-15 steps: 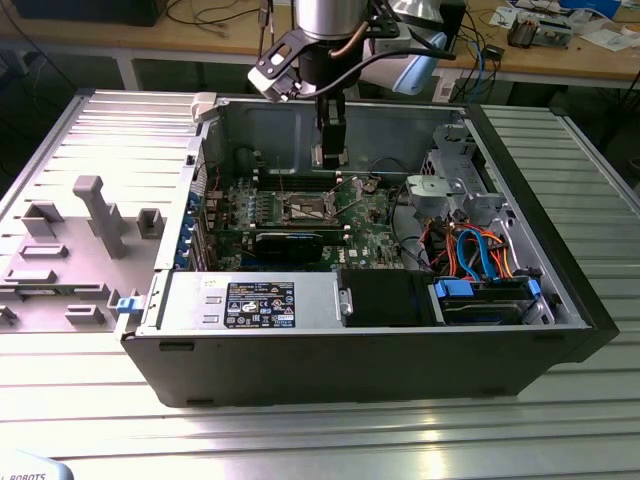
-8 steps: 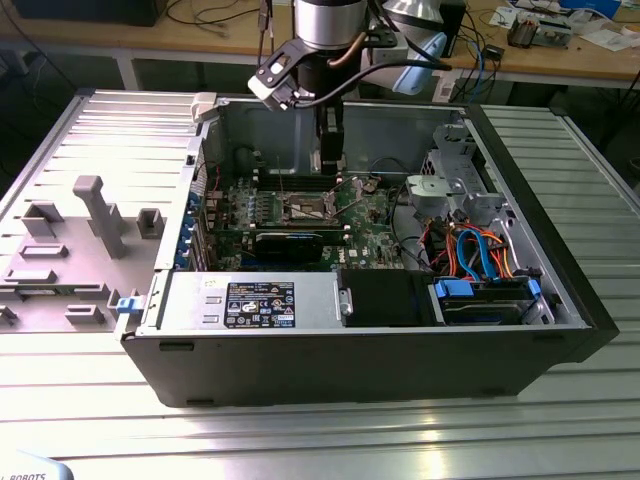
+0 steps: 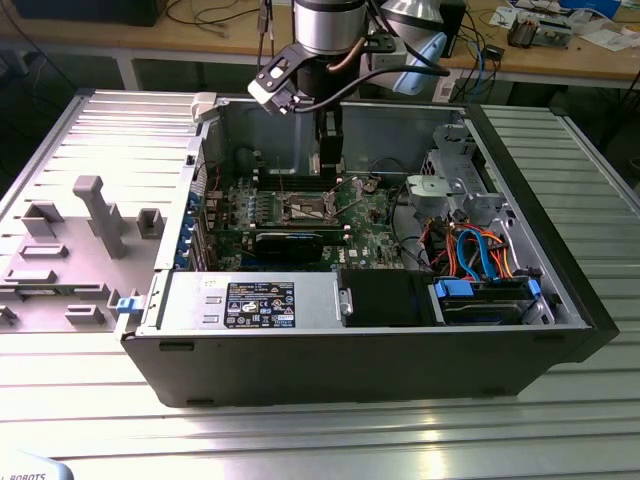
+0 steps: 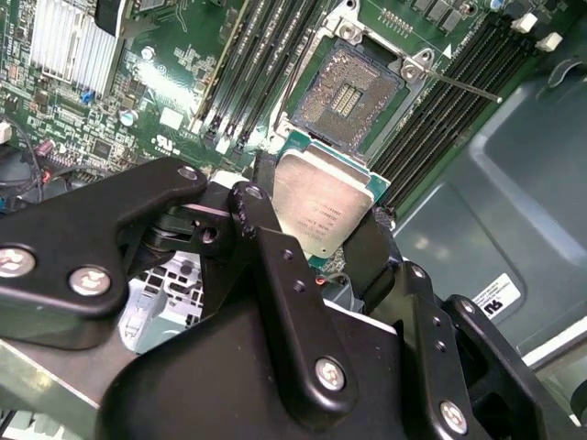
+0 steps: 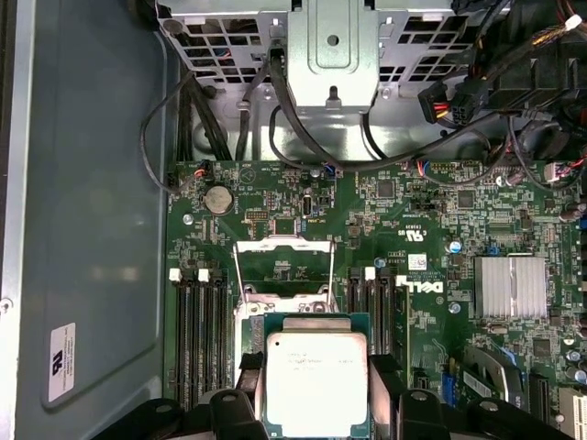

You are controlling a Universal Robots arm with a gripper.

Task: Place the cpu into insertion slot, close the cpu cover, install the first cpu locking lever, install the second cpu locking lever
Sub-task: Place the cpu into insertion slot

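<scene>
An open computer case [image 3: 400, 350] lies in the middle of the ribbed metal worktop [image 3: 300, 440], and the arm reaches down into it from the case's far side. The pincer [image 3: 328, 170] hangs over the green motherboard [image 5: 413, 202] and is clamped on the cpu [image 4: 323, 209]. In both wrist views its black fingers [image 4: 369, 252] press against two opposite edges of the chip, whose silvery metal top faces the cameras. The cpu [image 5: 316, 380] is held clear of the board and is not seated. The insertion slot [image 4: 353, 92] lies bare, its dark pin field exposed, near the middle of the motherboard between two banks of long memory slots [image 4: 266, 64]. The cpu cover [image 5: 284, 246] stands raised off the socket at the side nearer the drive cage [image 5: 332, 46]. A thin locking lever [image 4: 459, 87] juts out unlatched beside the slot. A finned heatsink [image 5: 511, 286] sits further along the board.
</scene>
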